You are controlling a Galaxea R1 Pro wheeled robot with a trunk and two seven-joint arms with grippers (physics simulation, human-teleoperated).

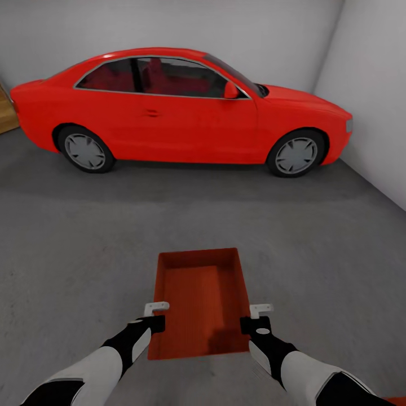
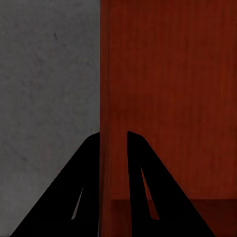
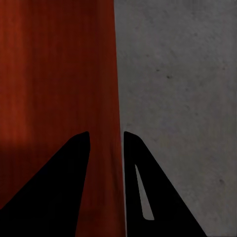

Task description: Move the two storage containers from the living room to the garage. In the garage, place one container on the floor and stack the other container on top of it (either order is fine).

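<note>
One orange-red storage container (image 1: 200, 293) is in front of me over the dark grey garage floor (image 1: 321, 254), open side up and empty. My left gripper (image 1: 153, 324) is shut on its left long wall near the close end, and my right gripper (image 1: 255, 324) is shut on the right long wall. In the left wrist view my left gripper (image 2: 112, 143) straddles the container (image 2: 173, 98) wall with grey floor (image 2: 49, 89) beside it. The right wrist view shows my right gripper (image 3: 106, 140) the same way on the container (image 3: 54, 74). I cannot tell whether the bin touches the floor.
A red car (image 1: 180, 113) stands side-on across the far end of the garage. White walls (image 1: 372, 84) close the back and right. A strip of honey-coloured wood planks (image 1: 5, 113) shows at the left edge. Open floor lies between the car and the container.
</note>
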